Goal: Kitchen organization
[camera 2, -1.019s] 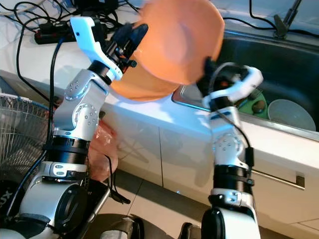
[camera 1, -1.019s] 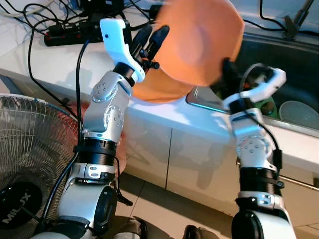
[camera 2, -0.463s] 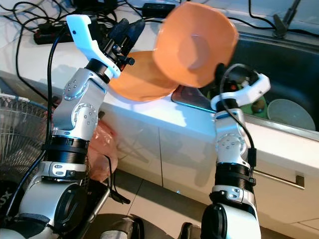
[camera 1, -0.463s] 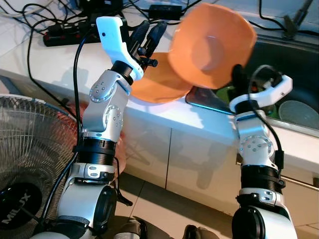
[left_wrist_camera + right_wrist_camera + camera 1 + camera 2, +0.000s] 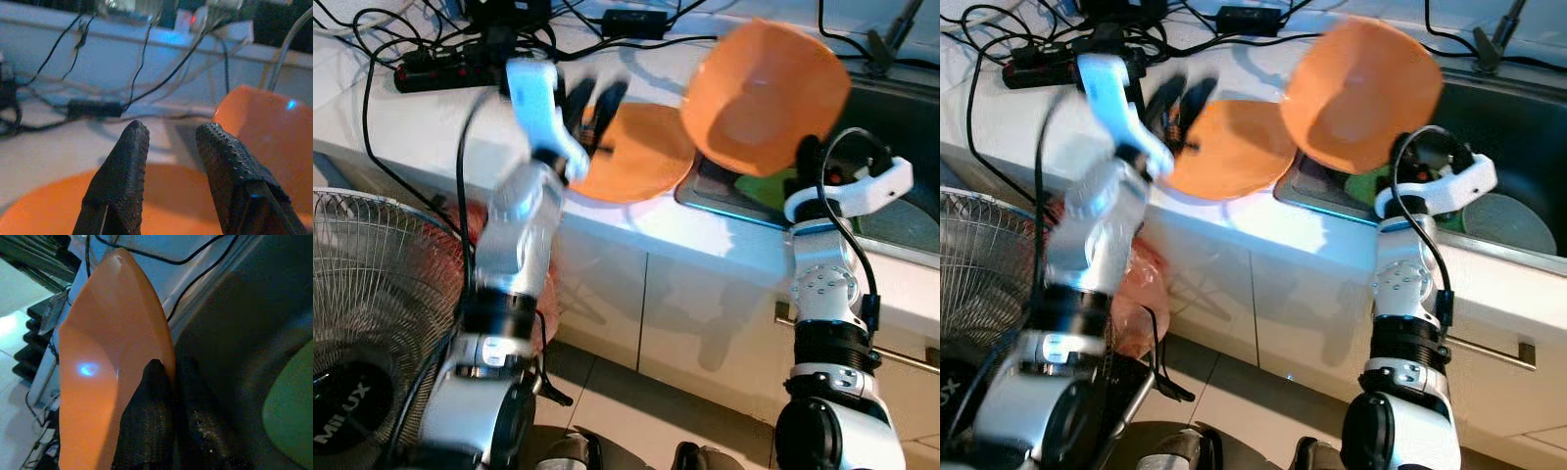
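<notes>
My right gripper [image 5: 807, 155] is shut on the rim of an orange bowl [image 5: 764, 93] and holds it tilted in the air over the counter's edge by the sink [image 5: 893, 110]. In the right wrist view the two black fingers [image 5: 151, 401] pinch the bowl's rim [image 5: 105, 352]. A second orange dish [image 5: 634, 152] lies flat on the white counter. My left gripper [image 5: 590, 103], blurred by motion, hovers just over that dish's left side. The left wrist view shows its fingers [image 5: 128, 161] open and empty above the dish [image 5: 44, 215], with the held bowl [image 5: 264, 137] beyond.
A pale bowl [image 5: 1518, 223] and a green item [image 5: 1366, 184] lie in the dark sink. A power strip with tangled cables [image 5: 440, 70] lies at the counter's back. A floor fan [image 5: 362, 323] and a pink bag [image 5: 1141, 294] stand at the left, before white cabinet fronts.
The right gripper has carried the orange bowl rightward, off the dish and toward the sink. The left arm is now blurred, its gripper shifted slightly over the dish.
</notes>
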